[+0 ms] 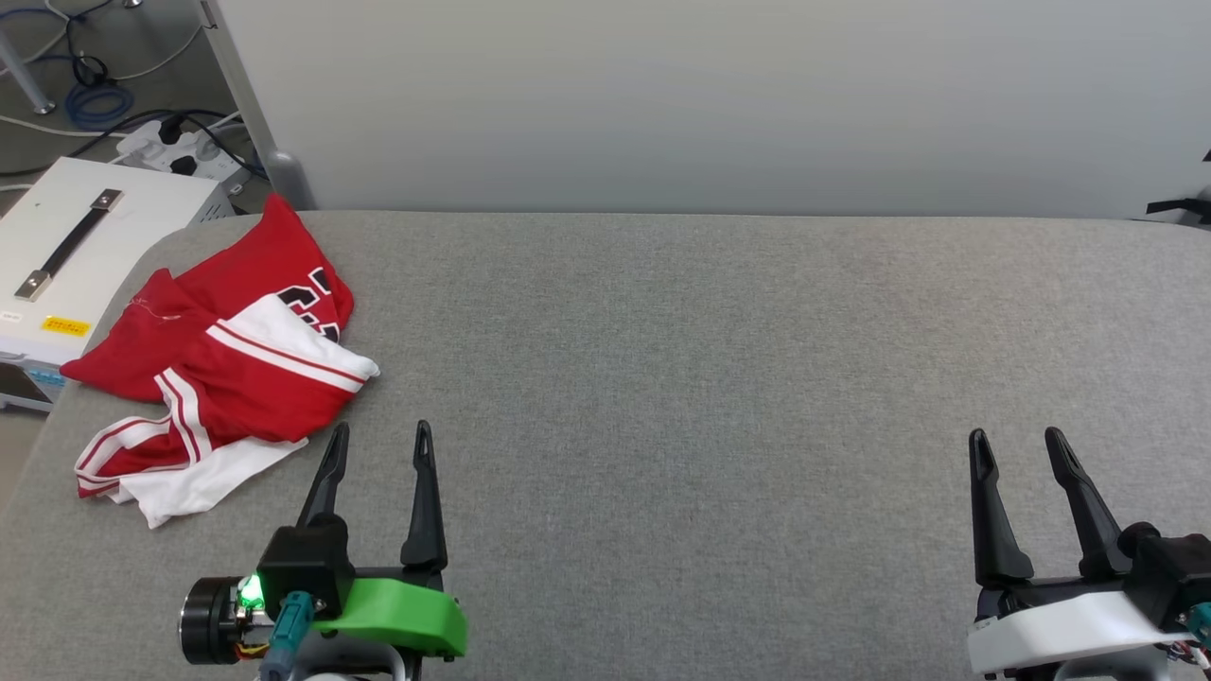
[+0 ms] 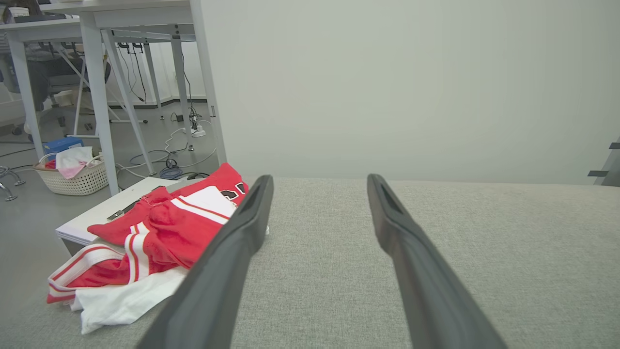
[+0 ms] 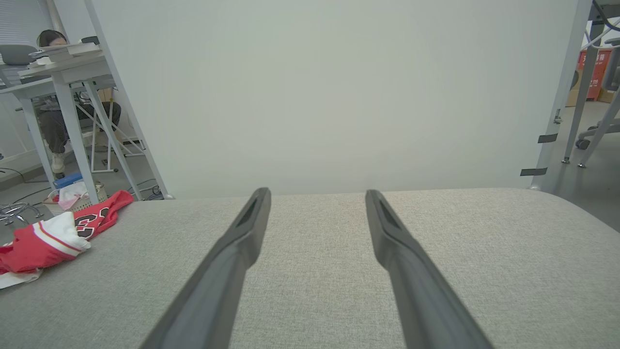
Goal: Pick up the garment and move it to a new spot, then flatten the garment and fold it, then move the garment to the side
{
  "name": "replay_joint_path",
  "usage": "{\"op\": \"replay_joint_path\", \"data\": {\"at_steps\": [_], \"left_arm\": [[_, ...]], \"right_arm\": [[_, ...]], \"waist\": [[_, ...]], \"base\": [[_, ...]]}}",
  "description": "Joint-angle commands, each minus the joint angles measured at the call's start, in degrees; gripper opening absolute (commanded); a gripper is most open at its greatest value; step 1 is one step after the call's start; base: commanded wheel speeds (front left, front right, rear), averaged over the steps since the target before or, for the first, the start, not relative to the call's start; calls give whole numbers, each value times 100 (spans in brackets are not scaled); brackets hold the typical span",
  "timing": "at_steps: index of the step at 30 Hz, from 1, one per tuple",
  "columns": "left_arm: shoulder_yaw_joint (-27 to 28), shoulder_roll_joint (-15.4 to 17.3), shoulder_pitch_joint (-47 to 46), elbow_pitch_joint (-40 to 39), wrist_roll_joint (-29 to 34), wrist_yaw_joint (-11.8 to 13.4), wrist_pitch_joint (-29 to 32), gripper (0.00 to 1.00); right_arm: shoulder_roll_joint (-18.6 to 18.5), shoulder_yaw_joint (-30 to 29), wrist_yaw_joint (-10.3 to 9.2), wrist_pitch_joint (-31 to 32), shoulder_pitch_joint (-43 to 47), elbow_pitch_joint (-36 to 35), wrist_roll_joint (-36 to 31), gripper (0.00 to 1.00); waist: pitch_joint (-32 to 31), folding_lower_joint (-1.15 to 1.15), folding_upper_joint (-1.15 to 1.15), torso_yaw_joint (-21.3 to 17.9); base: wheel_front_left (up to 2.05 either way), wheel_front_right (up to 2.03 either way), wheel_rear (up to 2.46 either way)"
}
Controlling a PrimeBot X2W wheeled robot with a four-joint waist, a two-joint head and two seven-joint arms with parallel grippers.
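The red garment [image 1: 222, 364] lies crumpled at the far left of the grey table [image 1: 719, 378], white sleeves and striped trim showing, part of its black print visible. My left gripper [image 1: 381, 433] is open just right of the garment's near edge, apart from it. In the left wrist view the garment [image 2: 160, 232] lies left of the left gripper [image 2: 319, 180]. My right gripper [image 1: 1018, 437] is open at the lower right, far from the cloth. The right wrist view has the garment [image 3: 46, 240] at far left, and the right gripper [image 3: 317, 193] holds nothing.
A white box with a black handle [image 1: 80, 255] stands off the table's left corner, with a power strip and cables [image 1: 180, 151] behind it. A pale wall panel [image 1: 719, 95] backs the table. A laundry basket [image 2: 75, 174] and desks stand on the floor; a seated person [image 3: 53, 111] is far left.
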Motion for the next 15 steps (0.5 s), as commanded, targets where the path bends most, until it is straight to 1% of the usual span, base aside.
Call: {"op": "replay_joint_path", "data": {"at_steps": [1,15], "left_arm": [[-10,-23,49,20,-26,36,-58,100],[-43,-26,90,120,65,117,-197,100]], "right_arm": [[-7,-3,-4,-71,57,-24,55,100],[-7,0,-4,-210,121,4,168,100]], "waist": [[0,0,0,4],[-11,0,0,29]], "base": [[0,0,0],[0,0,0]]}}
